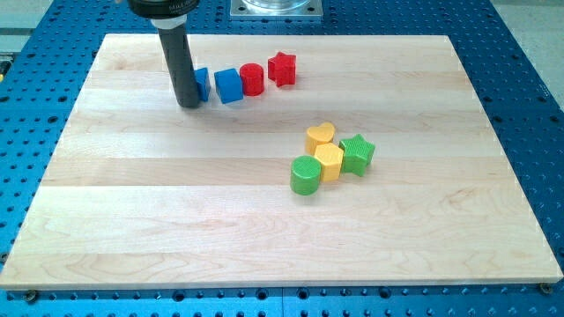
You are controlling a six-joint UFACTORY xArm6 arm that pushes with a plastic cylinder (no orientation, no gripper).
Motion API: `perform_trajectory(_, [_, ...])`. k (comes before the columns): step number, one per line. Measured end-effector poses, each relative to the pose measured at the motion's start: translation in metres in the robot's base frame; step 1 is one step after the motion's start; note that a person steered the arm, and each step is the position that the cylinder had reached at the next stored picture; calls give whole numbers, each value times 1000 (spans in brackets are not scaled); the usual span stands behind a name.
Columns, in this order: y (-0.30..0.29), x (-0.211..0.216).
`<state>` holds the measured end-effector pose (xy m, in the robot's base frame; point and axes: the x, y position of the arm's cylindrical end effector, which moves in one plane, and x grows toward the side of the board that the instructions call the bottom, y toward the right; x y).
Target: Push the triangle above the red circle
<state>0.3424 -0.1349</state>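
Tip [189, 103] against blue block [202, 83], left of blue cube [228, 85].

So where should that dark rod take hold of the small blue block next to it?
It cannot grip; my tip only pushes. The small blue block, half hidden behind the rod, sits right beside it on the view's right. I'd probably press its bottom edge from the view's bottom, driving it upward first, since the blue cube stands between it and the red cylinder.
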Motion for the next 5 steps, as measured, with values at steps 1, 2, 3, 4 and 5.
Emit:
perform_trajectory(1, [36, -7])
perform_trajectory(2, [25, -5])
perform_trajectory(3, [-12, 30])
perform_trajectory(4, [-11, 36])
perform_trajectory(5, [-11, 36])
